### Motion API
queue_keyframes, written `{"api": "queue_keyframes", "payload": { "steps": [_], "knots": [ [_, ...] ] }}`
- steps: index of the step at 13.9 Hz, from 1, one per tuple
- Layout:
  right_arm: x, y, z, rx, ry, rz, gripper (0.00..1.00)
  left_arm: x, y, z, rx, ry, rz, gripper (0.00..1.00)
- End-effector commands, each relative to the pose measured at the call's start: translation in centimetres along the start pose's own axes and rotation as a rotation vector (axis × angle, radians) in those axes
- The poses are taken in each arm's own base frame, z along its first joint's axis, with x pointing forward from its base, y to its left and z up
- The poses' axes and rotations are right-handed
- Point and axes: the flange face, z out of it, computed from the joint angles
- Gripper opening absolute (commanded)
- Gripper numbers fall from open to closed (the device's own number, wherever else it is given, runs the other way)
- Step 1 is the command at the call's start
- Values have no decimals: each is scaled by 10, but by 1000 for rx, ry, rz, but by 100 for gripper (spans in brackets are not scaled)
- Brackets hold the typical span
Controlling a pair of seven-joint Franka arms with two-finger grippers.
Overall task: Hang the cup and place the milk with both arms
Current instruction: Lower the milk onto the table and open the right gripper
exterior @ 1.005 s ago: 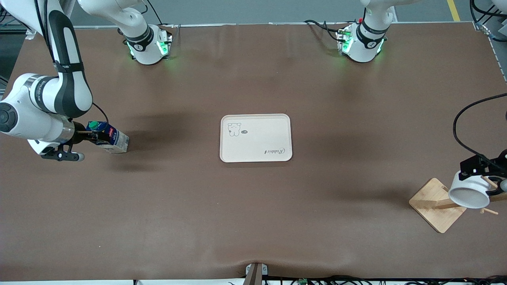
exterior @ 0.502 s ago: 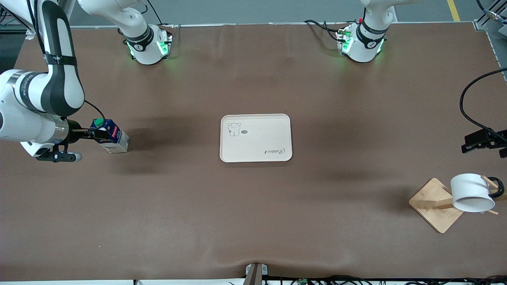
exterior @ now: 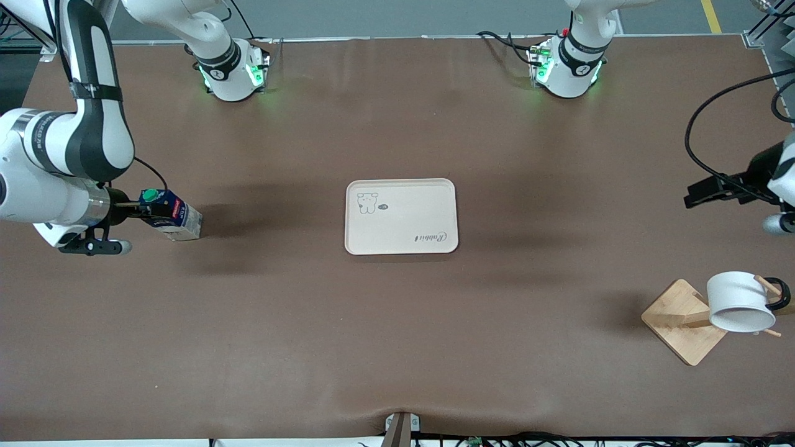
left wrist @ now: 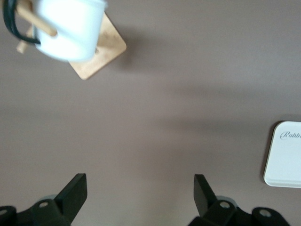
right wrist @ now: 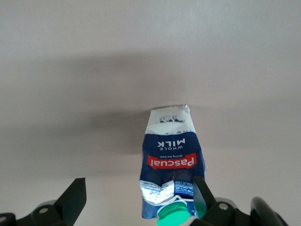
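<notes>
Two white jointed arms with glossy rounded shells and black bands at the joints. The right arm (exterior: 74,136) carries a broad black stripe along its upper link, a grey-lettered black ring at the elbow and a silver metal collar at the wrist, with a thin black cable looping beside it. Both bases (exterior: 562,68) glow green and bear small black markings. The left arm's black end effector (left wrist: 141,195) has two flat, angular fingers with round silver screws at their roots; a long black cable (exterior: 708,130) arcs above it.
</notes>
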Motion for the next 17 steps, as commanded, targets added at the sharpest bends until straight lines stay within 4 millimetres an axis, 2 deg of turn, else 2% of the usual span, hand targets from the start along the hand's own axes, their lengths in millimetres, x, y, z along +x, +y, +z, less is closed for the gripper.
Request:
{"api": "queue_keyframes", "payload": {
  "steps": [1, 4, 5, 7, 9, 10, 12, 13, 15, 17],
  "knots": [
    [4, -10, -47, 14, 43, -28, 100, -28, 14, 4, 31, -9, -54, 100],
    [11, -21, -111, 10, 60, -54, 100, -36, 25, 4, 47, -34, -69, 100],
    [9, -24, -134, 13, 86, -64, 100, -36, 31, 5, 49, -35, -55, 100],
    [6, -26, -178, 21, 173, -81, 100, -35, 32, 3, 49, -29, -53, 100],
    [2, -38, -204, 34, 227, -146, 100, -34, 32, 3, 47, -27, -55, 100],
    [-2, -37, -215, 46, 229, -174, 100, -32, 32, -1, 44, -19, -55, 100],
    [-23, -25, -224, 71, 156, -166, 100, -26, 34, -2, 36, -15, -52, 100],
    [-46, -28, -241, 66, 148, -161, 100, -25, 35, -8, 30, -3, -50, 100],
    [-75, -20, -260, 83, 137, -45, 100, -25, 37, -11, 24, 2, -49, 100],
    [-96, -16, -269, 88, 122, -16, 100, -24, 37, -15, 23, 9, -5, 100]
  ]
}}
